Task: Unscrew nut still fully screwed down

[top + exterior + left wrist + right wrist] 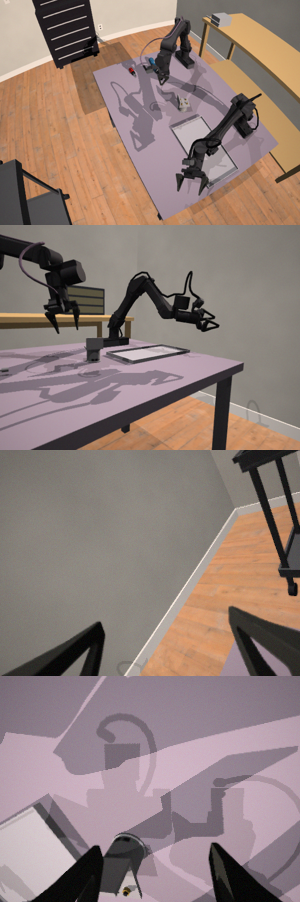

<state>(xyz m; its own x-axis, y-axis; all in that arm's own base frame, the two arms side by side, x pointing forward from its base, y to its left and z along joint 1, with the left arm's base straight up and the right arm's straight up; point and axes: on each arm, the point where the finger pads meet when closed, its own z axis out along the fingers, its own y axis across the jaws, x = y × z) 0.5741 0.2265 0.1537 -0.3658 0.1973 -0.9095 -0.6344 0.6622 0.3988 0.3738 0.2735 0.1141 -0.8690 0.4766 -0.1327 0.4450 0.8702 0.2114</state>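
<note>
Nut driver (151,61): blue;
small tool (131,71): red and black;
tabletop (154,174) (159,384) (185,731): mauve;
nuts (185,99) (126,891): were brassy gold;
drawer fronts (70,25): were black, striped white

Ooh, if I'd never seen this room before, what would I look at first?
Probably the two big black robot arms reaching over the purple table. Next might come the bright blue tool, lying partly hidden near one arm, and the small red tool beside it. The pale tray stands out too, near the little bracket-topped module.
</note>
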